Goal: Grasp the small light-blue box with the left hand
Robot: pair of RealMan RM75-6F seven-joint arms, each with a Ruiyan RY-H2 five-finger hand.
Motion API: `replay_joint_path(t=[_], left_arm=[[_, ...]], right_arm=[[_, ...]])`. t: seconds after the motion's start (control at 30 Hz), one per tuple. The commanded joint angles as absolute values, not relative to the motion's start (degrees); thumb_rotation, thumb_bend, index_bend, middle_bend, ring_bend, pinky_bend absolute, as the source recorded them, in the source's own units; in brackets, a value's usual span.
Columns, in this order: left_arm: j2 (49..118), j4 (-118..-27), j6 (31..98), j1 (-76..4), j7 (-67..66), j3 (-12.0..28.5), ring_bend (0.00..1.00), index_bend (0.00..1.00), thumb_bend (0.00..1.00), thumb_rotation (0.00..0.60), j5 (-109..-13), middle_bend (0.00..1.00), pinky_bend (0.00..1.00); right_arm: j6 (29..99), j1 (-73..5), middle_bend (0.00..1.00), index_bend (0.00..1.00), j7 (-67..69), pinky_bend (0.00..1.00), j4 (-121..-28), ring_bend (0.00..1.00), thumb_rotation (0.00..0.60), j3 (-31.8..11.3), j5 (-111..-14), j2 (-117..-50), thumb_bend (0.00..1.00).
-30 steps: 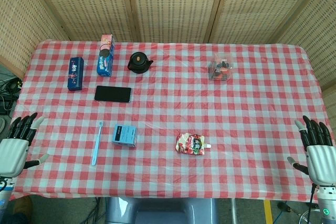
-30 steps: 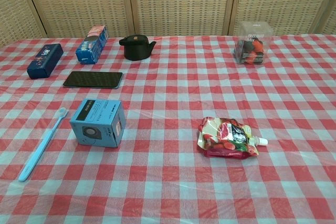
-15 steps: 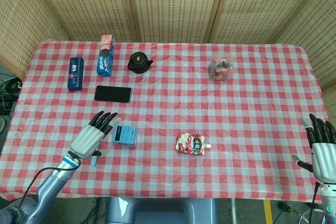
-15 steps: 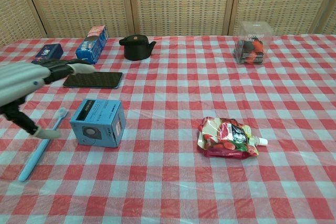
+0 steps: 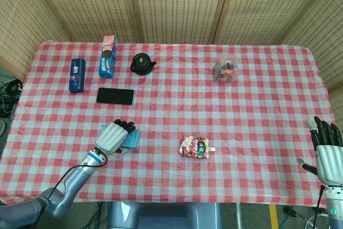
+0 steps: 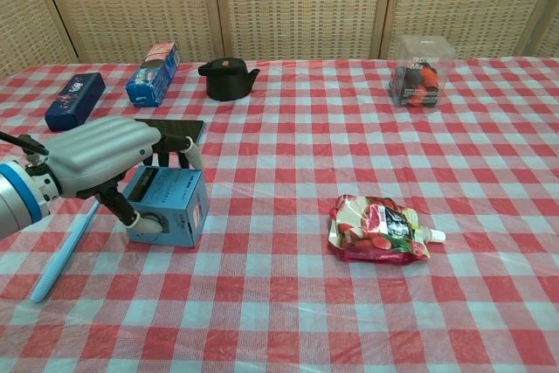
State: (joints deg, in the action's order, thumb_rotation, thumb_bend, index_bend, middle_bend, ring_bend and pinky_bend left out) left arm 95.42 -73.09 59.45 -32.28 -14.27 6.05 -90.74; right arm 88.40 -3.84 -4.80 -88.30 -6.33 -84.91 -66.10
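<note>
The small light-blue box [image 5: 132, 141] [image 6: 170, 203] lies on the checked tablecloth at the front left, printed label up. My left hand [image 5: 114, 137] [image 6: 100, 155] covers its left part. The fingers curl down over the box's far top edge and the thumb presses its near face, so the hand holds the box, which still rests on the table. My right hand [image 5: 327, 154] hangs over the table's front right corner, fingers apart and empty; only the head view shows it.
A blue toothbrush [image 6: 61, 259] lies just left of the box. A black phone [image 5: 115, 96] lies behind it. Further back are a dark blue box [image 5: 77, 75], a cookie box [image 5: 107, 56] and a black teapot [image 5: 142, 64]. A snack pouch [image 5: 196, 147] lies centre front, a clear box [image 5: 225, 71] back right.
My left hand came in from the table's left edge to the box, then curled its fingers over it. The box has not moved. The right hand sank slightly.
</note>
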Motion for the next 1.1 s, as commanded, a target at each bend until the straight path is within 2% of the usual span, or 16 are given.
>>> replay_joint_path(t=[0.03, 0.17, 0.33, 0.47, 0.53, 0.7, 0.83, 0.87, 0.9, 0.93, 1.0, 1.03, 1.1], left_arm=[[95.36, -72.73, 61.58, -32.47, -12.65, 6.12, 0.53, 0.57, 0.00, 0.600, -91.26, 0.50, 0.51], [91.06, -77.20, 63.13, -32.33, -8.83, 6.06, 0.53, 0.58, 0.00, 0.600, -91.51, 0.50, 0.51], [79.94, -89.39, 52.76, -36.01, -3.01, 6.48, 0.54, 0.58, 0.02, 0.600, -86.88, 0.50, 0.50], [75.01, -94.18, 45.68, -39.33, 0.42, 6.97, 0.54, 0.58, 0.02, 0.600, -84.27, 0.50, 0.50], [72.51, -96.46, 39.79, -41.94, 3.85, 7.36, 0.54, 0.58, 0.02, 0.600, -81.46, 0.50, 0.50], [71.22, -95.57, 30.77, -46.39, 8.05, 7.81, 0.54, 0.57, 0.01, 0.600, -76.77, 0.50, 0.49], [72.94, -92.80, 27.22, -48.37, 9.18, 7.25, 0.53, 0.55, 0.00, 0.600, -74.42, 0.49, 0.48], [73.53, -92.02, 26.80, -48.66, 9.23, 7.03, 0.49, 0.51, 0.00, 0.600, -74.09, 0.44, 0.44], [74.11, -91.29, 26.52, -48.88, 9.28, 6.83, 0.40, 0.44, 0.00, 0.600, -73.76, 0.35, 0.37], [74.67, -90.62, 26.43, -49.00, 9.33, 6.65, 0.24, 0.30, 0.00, 0.600, -73.40, 0.20, 0.24], [75.83, -89.26, 26.85, -49.05, 9.28, 6.38, 0.03, 0.07, 0.00, 0.600, -72.54, 0.02, 0.06], [76.39, -88.67, 27.88, -48.86, 9.10, 6.48, 0.00, 0.01, 0.00, 0.600, -72.47, 0.00, 0.01], [77.71, -87.63, 31.76, -47.83, 8.85, 7.05, 0.00, 0.00, 0.00, 0.600, -73.14, 0.00, 0.00]], right_arm=[[88.27, -3.90, 0.00, 0.08, -4.91, 0.00, -88.25, 0.00, 0.600, -6.36, -84.78, -66.19, 0.00], [87.94, -4.01, 0.00, 0.08, -4.91, 0.00, -88.23, 0.00, 0.600, -6.36, -84.60, -66.27, 0.00], [87.23, -4.24, 0.00, 0.08, -4.87, 0.00, -88.35, 0.00, 0.600, -6.22, -84.43, -66.24, 0.00], [87.06, -4.47, 0.00, 0.08, -5.72, 0.00, -88.28, 0.00, 0.600, -6.24, -84.47, -66.56, 0.00], [86.94, -4.61, 0.00, 0.08, -6.35, 0.00, -88.26, 0.00, 0.600, -6.21, -84.49, -66.81, 0.00], [87.02, -4.69, 0.00, 0.08, -6.99, 0.00, -88.18, 0.00, 0.600, -6.25, -84.46, -67.11, 0.00], [87.02, -4.69, 0.00, 0.08, -7.15, 0.00, -88.15, 0.00, 0.600, -6.34, -84.25, -67.16, 0.00], [87.00, -4.71, 0.00, 0.08, -7.17, 0.00, -88.16, 0.00, 0.600, -6.36, -84.20, -67.16, 0.00], [86.99, -4.72, 0.00, 0.08, -7.20, 0.00, -88.16, 0.00, 0.600, -6.39, -84.15, -67.17, 0.00], [86.99, -4.72, 0.00, 0.08, -7.24, 0.00, -88.17, 0.00, 0.600, -6.40, -84.11, -67.17, 0.00], [87.01, -4.70, 0.00, 0.08, -7.31, 0.00, -88.20, 0.00, 0.600, -6.39, -84.06, -67.15, 0.00], [87.06, -4.67, 0.00, 0.08, -7.29, 0.00, -88.22, 0.00, 0.600, -6.37, -84.09, -67.13, 0.00], [87.18, -4.62, 0.00, 0.08, -7.29, 0.00, -88.26, 0.00, 0.600, -6.36, -84.15, -67.11, 0.00]])
